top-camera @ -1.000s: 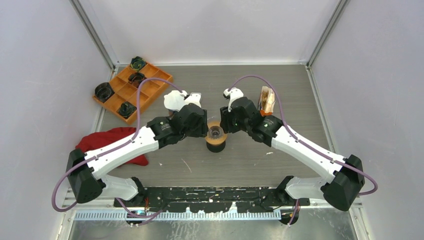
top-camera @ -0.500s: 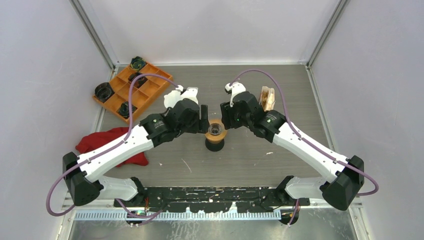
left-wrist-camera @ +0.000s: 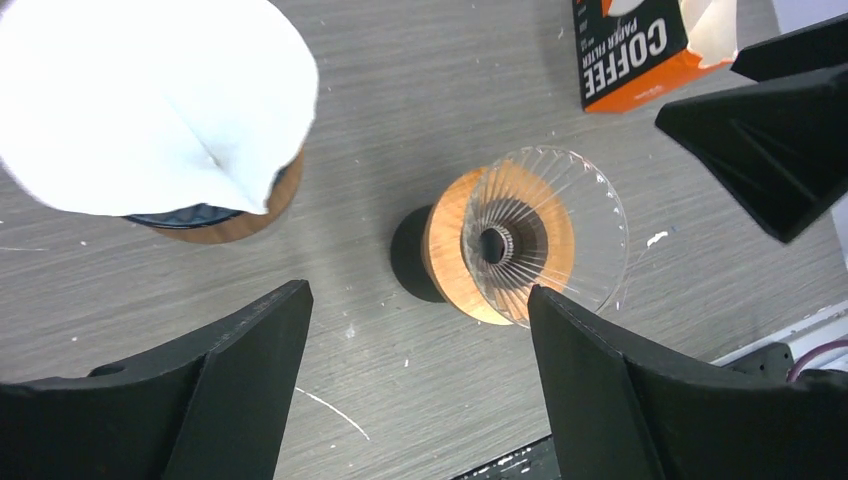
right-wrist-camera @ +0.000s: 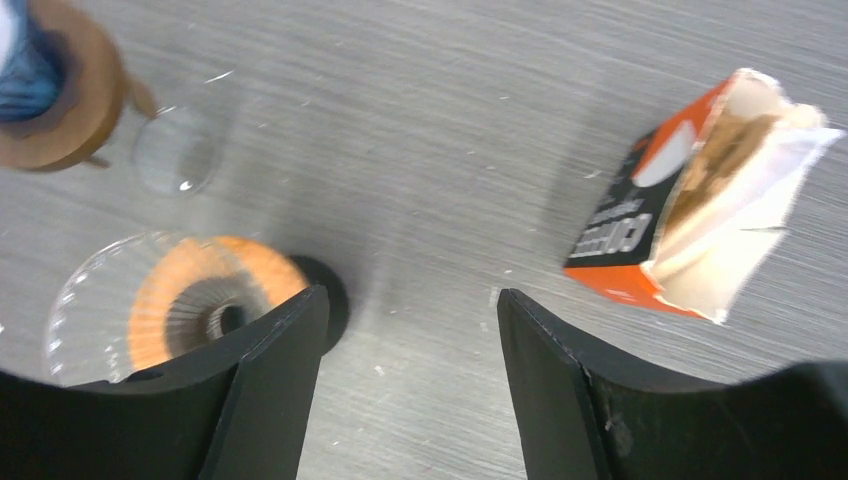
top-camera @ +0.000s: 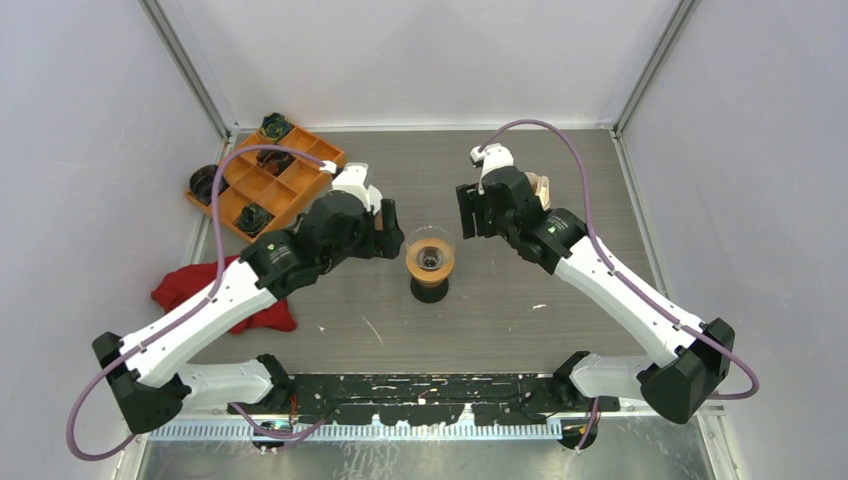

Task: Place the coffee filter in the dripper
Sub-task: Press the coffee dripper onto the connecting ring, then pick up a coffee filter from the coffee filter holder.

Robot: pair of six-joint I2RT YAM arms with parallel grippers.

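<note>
**A:** Where is the filter, and is either pincer carrying anything?

**B:** Neither. The left pincer (left-wrist-camera: 415, 295) is spread wide with only worktop (left-wrist-camera: 420, 90) between its jaws, and the right pincer (right-wrist-camera: 410, 295) gapes empty too. The dripper (left-wrist-camera: 540, 235) stands between the two arms, and its ribbed glass cone is bare. A white coffee filter (left-wrist-camera: 150, 100) is draped over a wood-collared vessel (left-wrist-camera: 250, 210) just beside it. More paper sticks out of the filter box (right-wrist-camera: 690, 200) farther off.

**A:** So how should the pick go?

**B:** I'd say the left arm is better placed. It should pinch the paper at its free rim, not the middle, so the cone isn't crushed. Then lift straight up, carry it over, and lower it point-first into the glass. A soft release matters, since the dripper looks top-heavy on its small base. The right pincer could wait nearby to steady it.

**A:** Anything you can't make out?

**B:** Several things. The paper covers most of the vessel, so I can't say what it is. I also can't tell whether that's one sheet or several. From above, the left arm hides the filter and the right arm covers part of the box. There is also a small clear round thing (right-wrist-camera: 175, 150) near the vessel, but it's too blurred to name.
</note>
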